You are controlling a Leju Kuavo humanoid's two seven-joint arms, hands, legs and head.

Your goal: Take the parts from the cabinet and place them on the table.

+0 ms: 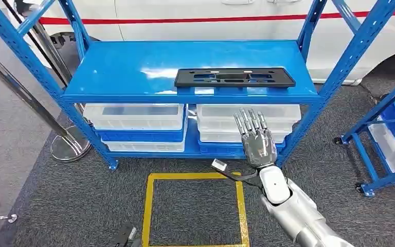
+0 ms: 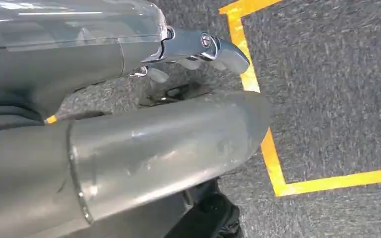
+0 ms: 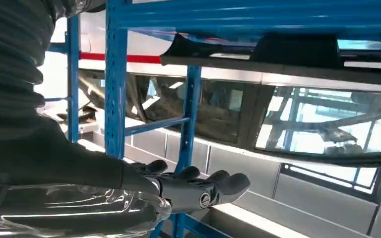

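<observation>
One black plastic panel [image 1: 234, 77] lies flat on the blue rack's [image 1: 133, 69] top shelf near its front edge, at 12 o'clock from the right hand [image 1: 257, 142]. That hand is raised below the shelf edge, fingers straight, apart and empty. Four translucent bins [image 1: 133, 116] sit beneath. The left hand [image 2: 198, 49] hangs over carpet, its grasp unclear.

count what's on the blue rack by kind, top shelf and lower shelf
black plastic part on the top shelf: 1
clear bins on the lower shelf: 4
blue bins under them: 2
total: 7
</observation>
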